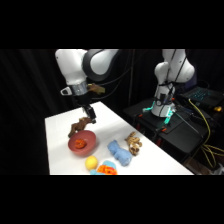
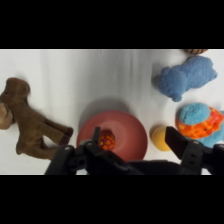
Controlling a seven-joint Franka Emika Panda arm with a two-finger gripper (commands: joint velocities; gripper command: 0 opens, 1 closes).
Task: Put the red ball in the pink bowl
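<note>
Since the red ball [image 2: 106, 140] already sits inside the pink bowl [image 2: 131, 131], placement looks done. My gripper [image 2: 135, 142] hangs spread and empty just above it; only retreat left, I'd say.

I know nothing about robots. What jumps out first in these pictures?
The white arm's gripper hangs just above the pink bowl near the table's left edge, and the red ball already lies inside the bowl. A brown plush animal lies beside the bowl; on its other side sit a yellow ball and a blue plush toy.
</note>
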